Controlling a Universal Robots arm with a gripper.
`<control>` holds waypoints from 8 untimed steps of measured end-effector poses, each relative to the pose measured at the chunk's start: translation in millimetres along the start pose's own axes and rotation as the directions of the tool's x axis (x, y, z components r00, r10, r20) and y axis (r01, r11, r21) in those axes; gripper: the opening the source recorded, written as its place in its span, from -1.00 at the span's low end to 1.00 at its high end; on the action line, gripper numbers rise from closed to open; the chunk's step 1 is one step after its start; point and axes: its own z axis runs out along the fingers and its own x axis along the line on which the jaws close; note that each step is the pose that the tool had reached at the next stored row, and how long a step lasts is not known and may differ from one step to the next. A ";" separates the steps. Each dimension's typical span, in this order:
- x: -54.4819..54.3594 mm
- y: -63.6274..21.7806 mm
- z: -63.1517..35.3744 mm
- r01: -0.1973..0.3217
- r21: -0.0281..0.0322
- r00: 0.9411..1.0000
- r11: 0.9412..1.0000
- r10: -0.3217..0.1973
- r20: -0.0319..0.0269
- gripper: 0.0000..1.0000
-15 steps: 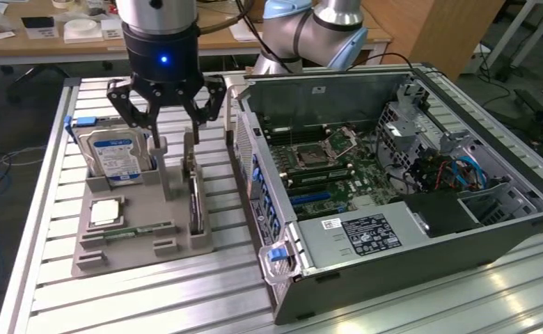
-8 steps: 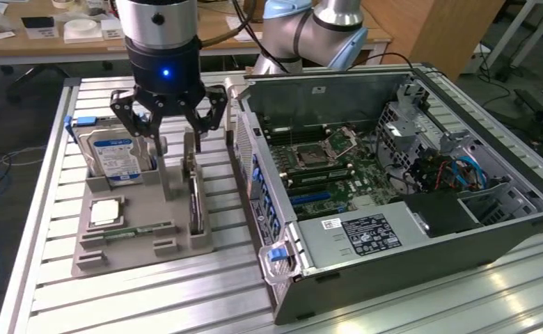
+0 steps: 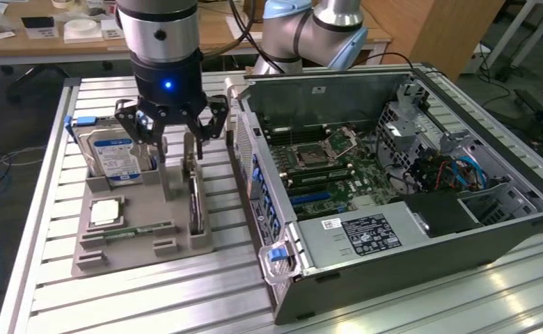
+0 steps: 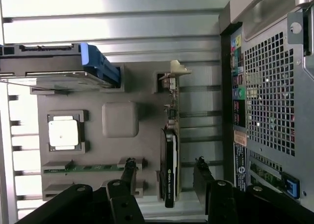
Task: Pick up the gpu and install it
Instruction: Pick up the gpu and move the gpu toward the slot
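We are hovering the wide-open gripper (image 4: 165, 167) astride the gpu (image 4: 169, 157), standing on edge in the grey tray (image 3: 141, 249) on the exterior view's left of the computer case (image 3: 420, 240); squaring both fingers (image 4: 128, 174) to its faces seems wise.

Ribbed table (image 3: 113, 306): shiny bare metal. Tray (image 3: 141, 254): matt grey plastic. Gpu (image 4: 169, 170): glossy dark face, silver metal bracket (image 4: 174, 74). Case (image 3: 420, 268): dull grey metal.
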 end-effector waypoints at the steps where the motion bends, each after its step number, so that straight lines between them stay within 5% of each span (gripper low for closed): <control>1: 0.0 -0.3 1.7 -0.004 0.000 1.000 1.000 0.004 0.002 0.18; 8: -3.1 -3.3 14.1 -0.016 -0.001 1.000 1.000 0.016 0.011 0.18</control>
